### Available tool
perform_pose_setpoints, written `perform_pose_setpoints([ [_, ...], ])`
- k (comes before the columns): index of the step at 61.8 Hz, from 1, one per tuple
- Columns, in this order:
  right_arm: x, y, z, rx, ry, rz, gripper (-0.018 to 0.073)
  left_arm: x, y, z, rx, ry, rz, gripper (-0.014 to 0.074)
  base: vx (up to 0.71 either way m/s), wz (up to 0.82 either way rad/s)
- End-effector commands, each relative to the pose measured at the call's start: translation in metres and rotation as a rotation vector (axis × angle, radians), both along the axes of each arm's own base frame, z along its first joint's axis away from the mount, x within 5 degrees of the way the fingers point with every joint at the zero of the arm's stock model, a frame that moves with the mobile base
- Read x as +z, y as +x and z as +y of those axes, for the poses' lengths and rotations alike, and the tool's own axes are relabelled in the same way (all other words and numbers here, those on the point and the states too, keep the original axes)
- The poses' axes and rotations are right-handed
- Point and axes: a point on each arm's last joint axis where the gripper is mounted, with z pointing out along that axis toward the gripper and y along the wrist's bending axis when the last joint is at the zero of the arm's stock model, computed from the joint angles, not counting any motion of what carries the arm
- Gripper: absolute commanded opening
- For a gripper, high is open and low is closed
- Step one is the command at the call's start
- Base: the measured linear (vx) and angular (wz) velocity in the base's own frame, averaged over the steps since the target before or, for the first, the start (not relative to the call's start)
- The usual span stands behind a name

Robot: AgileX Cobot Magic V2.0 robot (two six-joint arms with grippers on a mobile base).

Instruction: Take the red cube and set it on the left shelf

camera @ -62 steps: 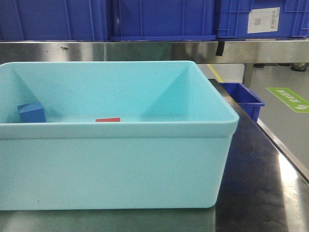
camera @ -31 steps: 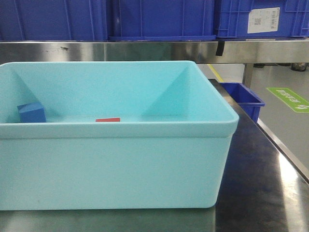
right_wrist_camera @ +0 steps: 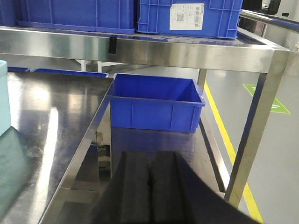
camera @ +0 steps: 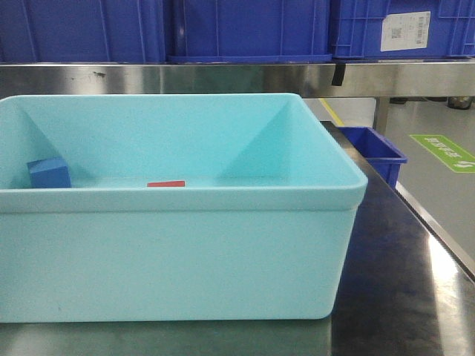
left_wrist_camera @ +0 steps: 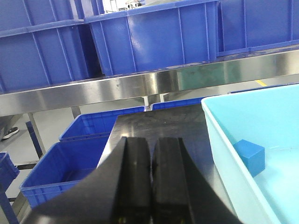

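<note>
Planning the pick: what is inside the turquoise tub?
A red cube, only its top showing over the near wall, and a blue cube at the left. The tub wall hides the near floor.

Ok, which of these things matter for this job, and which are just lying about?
Job: red cube, left shelf.
Lying about: blue cube, turquoise tub holding both cubes, blue crates on the shelf, blue bin beside the table.

Right tool (right_wrist_camera: 149, 184) (pads pressed together), steel table (right_wrist_camera: 51, 116) at left, blue crate (right_wrist_camera: 156, 109) ahead, labelled crate (right_wrist_camera: 189, 18) above
</note>
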Motion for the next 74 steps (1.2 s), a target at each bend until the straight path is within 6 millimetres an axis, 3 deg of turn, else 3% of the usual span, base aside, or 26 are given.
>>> perform_pose_setpoints([
  [1, 0.020, -0.003, 0.001, 0.014, -0.006, -0.164, 0.0057, 0.000, 0.001, 0.000, -0.004, -0.005, -0.062, 0.0106, 0.00, 0.00],
  [12, 0.024, -0.004, 0.002, 0.021, -0.001, -0.204, 0.0057, 0.000, 0.001, 0.000, -0.004, -0.005, -0.062, 0.0106, 0.00, 0.00],
  [19, 0.032, -0.003, 0.003, 0.052, 0.155, -0.228, 0.0057, 0.000, 0.001, 0.000, -0.004, -0.005, -0.062, 0.0106, 0.00, 0.00],
  [31, 0.061, 0.015, 0.005, 0.068, 0.177, -0.068, 0.0057, 0.000, 0.001, 0.000, -0.004, -0.005, -0.062, 0.0106, 0.00, 0.00],
  [45, 0.122, 0.058, 0.009, 0.065, 0.174, 0.021, 0.0057, 0.000, 0.001, 0.000, -0.004, -0.005, -0.062, 0.0106, 0.00, 0.00],
  [56, 0.166, 0.107, 0.014, 0.047, 0.225, 0.194, 0.0057, 0.000, 0.001, 0.000, -0.004, -0.005, -0.062, 0.0106, 0.00, 0.00],
  [64, 0.181, 0.138, 0.027, 0.084, 0.225, 0.328, 0.0057, 0.000, 0.001, 0.000, -0.004, -0.005, -0.062, 0.0106, 0.00, 0.00],
  [74, 0.178, 0.175, 0.068, 0.217, 0.181, 0.455, 0.0057, 0.000, 0.001, 0.000, -0.004, -0.005, -0.062, 0.0106, 0.00, 0.00],
])
